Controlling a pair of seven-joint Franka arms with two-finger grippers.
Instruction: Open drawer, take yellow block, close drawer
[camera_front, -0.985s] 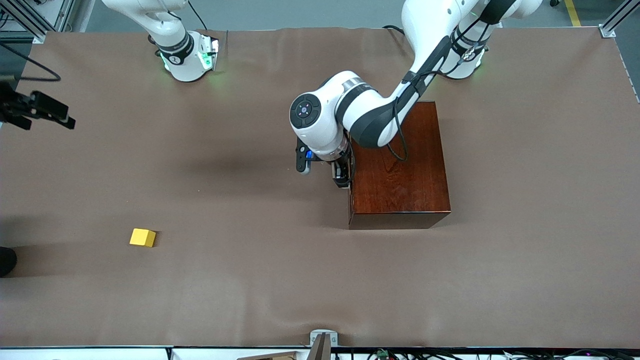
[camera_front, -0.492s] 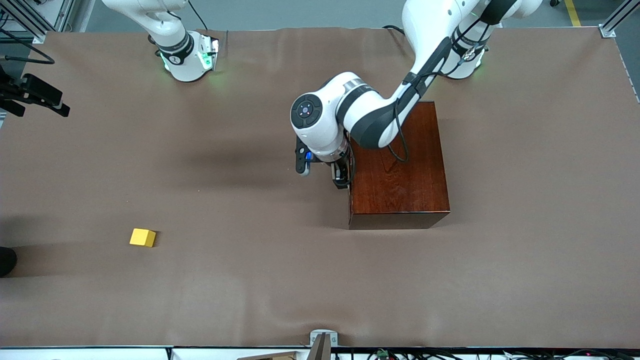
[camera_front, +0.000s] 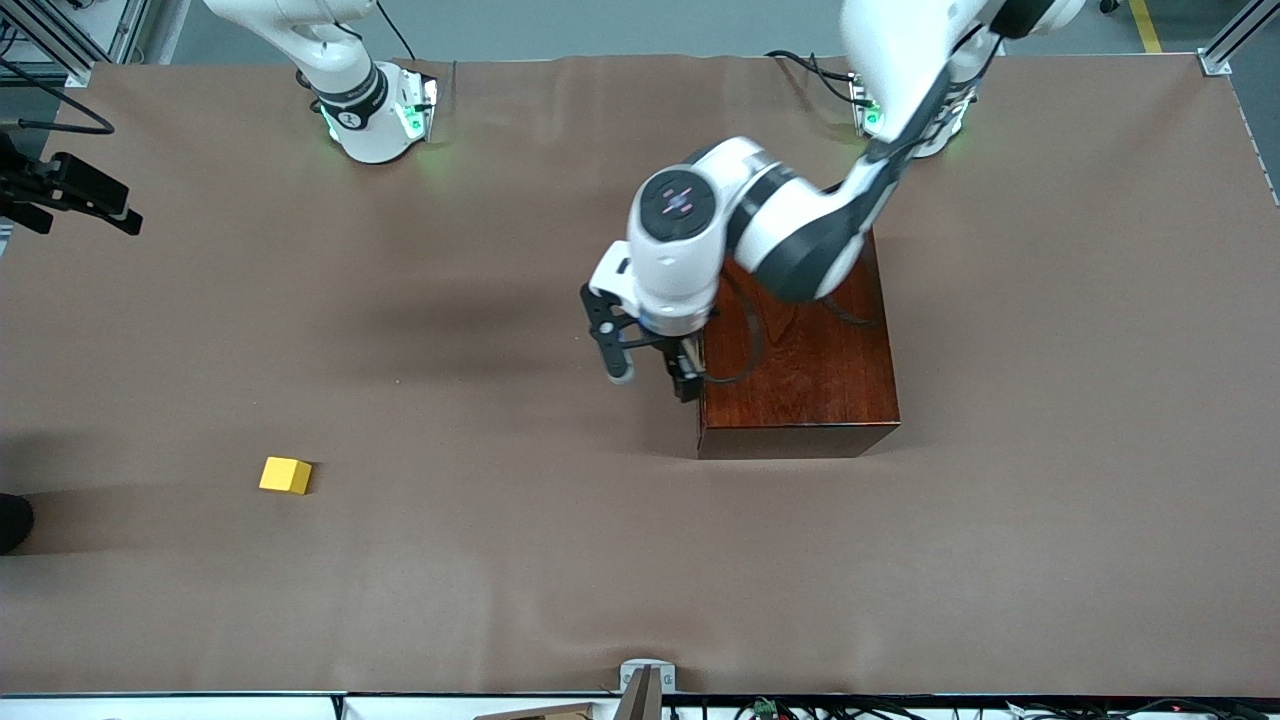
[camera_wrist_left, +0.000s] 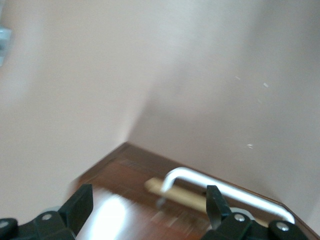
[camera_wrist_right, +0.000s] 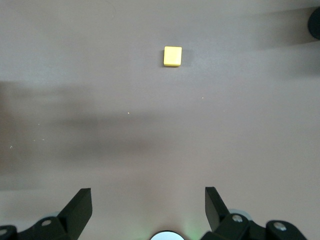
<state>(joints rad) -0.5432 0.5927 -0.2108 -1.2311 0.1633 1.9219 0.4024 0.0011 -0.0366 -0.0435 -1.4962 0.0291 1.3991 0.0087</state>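
Now left pincer (camera_front: 650, 380) gapes beside drawer (camera_wrist_left: 220, 196).

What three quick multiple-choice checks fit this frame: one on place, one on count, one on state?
1. Where does the yellow block lie?
A. On top of the wooden box
B. On the bare table, toward the right arm's end, nearer the front camera than the box
C. Between the left gripper's fingers

2. How many yellow blocks show on the table?
A. One
B. Two
C. Three

3. How is the drawer?
A. Pulled fully out
B. Lifted out and lying on the table
C. Shut in the wooden box

Key: 1 B, the block sits alone on the brown table. 2 A, only one cube shows in the front and right wrist views. 3 C, no tray sticks out of the box; the open left gripper hangs by its white handle. The right gripper waits open, high above the table.
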